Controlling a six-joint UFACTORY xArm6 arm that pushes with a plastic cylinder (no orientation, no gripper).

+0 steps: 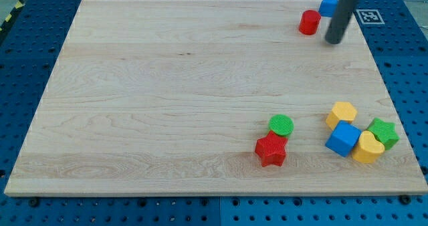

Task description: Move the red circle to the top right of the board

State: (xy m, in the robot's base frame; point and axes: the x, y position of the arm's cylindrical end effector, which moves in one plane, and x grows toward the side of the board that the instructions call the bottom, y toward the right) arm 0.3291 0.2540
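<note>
The red circle block (309, 22) stands near the view's top right of the wooden board (167, 92). A blue block (328, 5) sits just up and right of it, close to the board's top edge and partly hidden by the rod. My tip (334, 40) is just right of and slightly below the red circle, a small gap apart from it.
A green circle (281, 125) touches a red star (271, 150) at lower right. Further right cluster a yellow hexagon (342, 113), a blue cube (344, 138), a yellow heart-like block (368, 147) and a green star (384, 132). A marker tag (368, 16) lies off the board.
</note>
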